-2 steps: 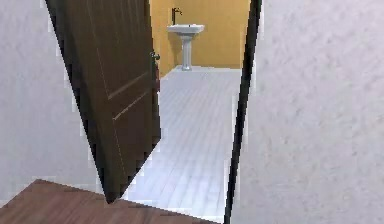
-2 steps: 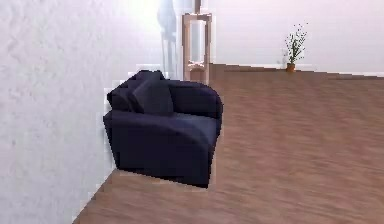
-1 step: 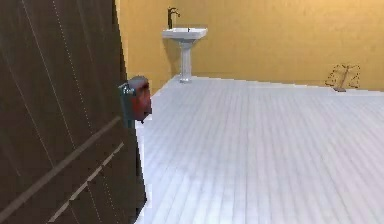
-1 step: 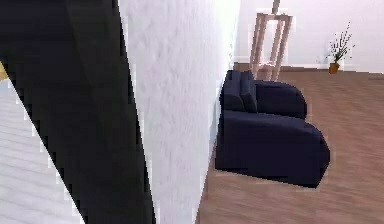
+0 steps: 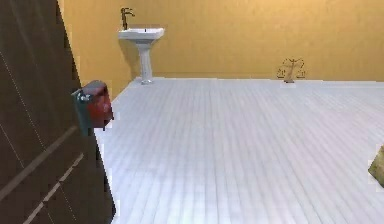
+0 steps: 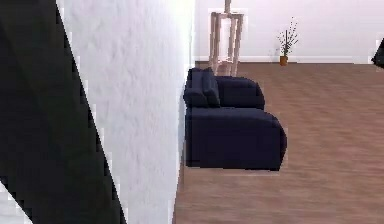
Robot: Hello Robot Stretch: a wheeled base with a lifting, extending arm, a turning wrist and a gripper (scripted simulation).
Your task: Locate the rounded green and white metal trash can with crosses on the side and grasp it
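Note:
Ahead lies a room with yellow walls and a pale plank floor. A white pedestal sink with a dark tap stands against the far wall at the forward view's left. A small red and teal thing sits on the edge of a dark door. No shape here has the green and white of a rounded can.
A small balance scale stands by the far wall, and a tan thing pokes in at the right edge. In the arm side view, a white wall is close, with a dark blue armchair, a wooden stand and a potted plant on brown floor.

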